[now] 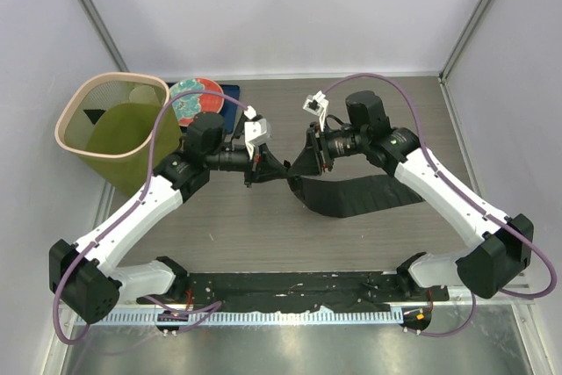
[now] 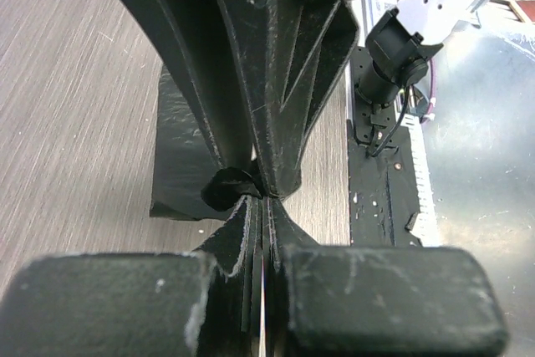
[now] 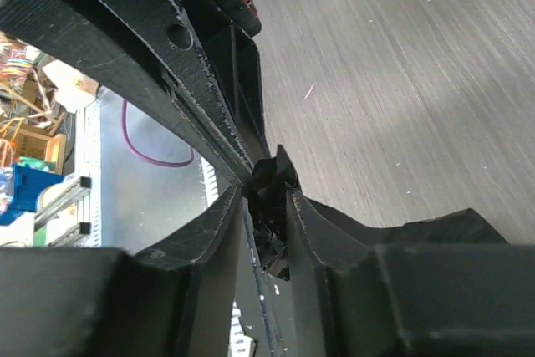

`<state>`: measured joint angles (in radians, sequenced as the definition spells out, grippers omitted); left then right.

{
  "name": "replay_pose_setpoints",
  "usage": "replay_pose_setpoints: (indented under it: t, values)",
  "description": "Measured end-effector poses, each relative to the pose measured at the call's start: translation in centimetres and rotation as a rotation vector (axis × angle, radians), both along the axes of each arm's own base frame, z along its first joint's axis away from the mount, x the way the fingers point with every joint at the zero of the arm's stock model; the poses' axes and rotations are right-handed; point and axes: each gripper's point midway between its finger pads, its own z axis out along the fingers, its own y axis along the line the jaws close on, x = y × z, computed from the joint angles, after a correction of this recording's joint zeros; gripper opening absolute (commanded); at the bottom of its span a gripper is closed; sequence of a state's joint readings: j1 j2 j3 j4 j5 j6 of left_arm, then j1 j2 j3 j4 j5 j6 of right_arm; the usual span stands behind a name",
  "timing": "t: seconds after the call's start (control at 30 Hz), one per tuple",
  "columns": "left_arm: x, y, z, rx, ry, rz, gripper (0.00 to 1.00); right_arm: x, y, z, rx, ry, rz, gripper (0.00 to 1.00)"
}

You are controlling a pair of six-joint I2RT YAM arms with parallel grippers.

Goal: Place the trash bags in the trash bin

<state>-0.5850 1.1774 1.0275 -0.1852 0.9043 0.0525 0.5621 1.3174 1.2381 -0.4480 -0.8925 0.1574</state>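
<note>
Jointly, the trash bag (image 1: 364, 195) is gripped at its edge by the clenched left pincer (image 1: 270, 167) and right pincer (image 1: 305, 162).

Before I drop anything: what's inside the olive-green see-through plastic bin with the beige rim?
The bin shows mostly green walls, plus one small dark patch at left, unidentifiable. Its depths are unclear.

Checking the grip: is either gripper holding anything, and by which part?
The left gripper pinches the trash bag by its bunched left end. The right gripper straddles the same bunch; whether it clamps cannot be told.
</note>
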Motion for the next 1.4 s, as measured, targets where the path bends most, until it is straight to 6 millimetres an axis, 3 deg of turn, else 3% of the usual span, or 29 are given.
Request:
replay_pose_setpoints:
  t: [0.1, 0.33, 0.5, 0.8, 0.97, 1.13, 1.4]
  values:
    - [0.0, 0.0, -0.1, 0.004, 0.005, 0.0, 0.0, -0.1, 0.2, 0.0, 0.005, 0.011, 0.01, 0.01]
    - [0.3, 0.3, -0.2, 0.005, 0.008, 0.011, 0.0, 0.1, -0.1, 0.1, 0.006, -0.001, 0.005, 0.01]
    - [1.0, 1.3, -0.2, 0.007, 0.009, 0.047, 0.0, 1.0, -1.5, 0.9, 0.017, -0.033, -0.037, 0.01]
    - [1.3, 2.8, -2.2, 0.061, 0.023, 0.065, 0.0, 1.7, -3.1, 1.3, 0.022, -0.04, -0.074, 0.01]
    - [1.7, 5.0, -4.0, 0.12, 0.025, 0.096, 0.0, 4.1, -5.6, 1.3, 0.015, -0.036, -0.171, 0.01]
    - [1.0, 7.4, -6.6, 0.196, 0.037, 0.12, 0.0, 6.8, -8.4, 2.6, 0.017, -0.073, -0.289, 0.01]
    - [0.3, 10.7, -10.4, 0.338, 0.04, 0.133, 0.0, 7.9, -9.6, 5.7, 0.031, -0.178, -0.34, 0.01]
